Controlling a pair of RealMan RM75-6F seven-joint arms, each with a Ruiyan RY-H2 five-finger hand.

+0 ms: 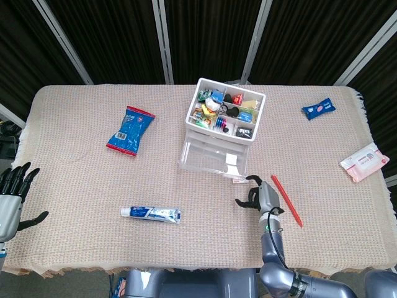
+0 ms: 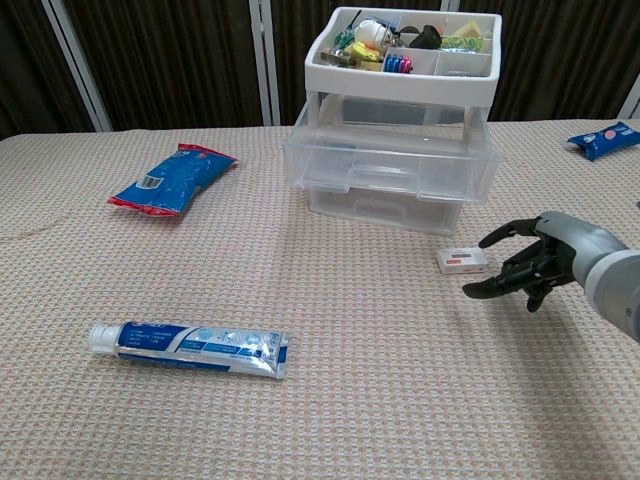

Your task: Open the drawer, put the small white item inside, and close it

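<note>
Bare table lies between the right hand and the small white item; the pulled-out drawer stands just behind it.

A staged test bench: cloth-covered table, black curtain backdrop (metal frame poles in front).

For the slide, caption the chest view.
Right hand open beside small white item, clear plastic drawer unit pulled out behind.
</note>
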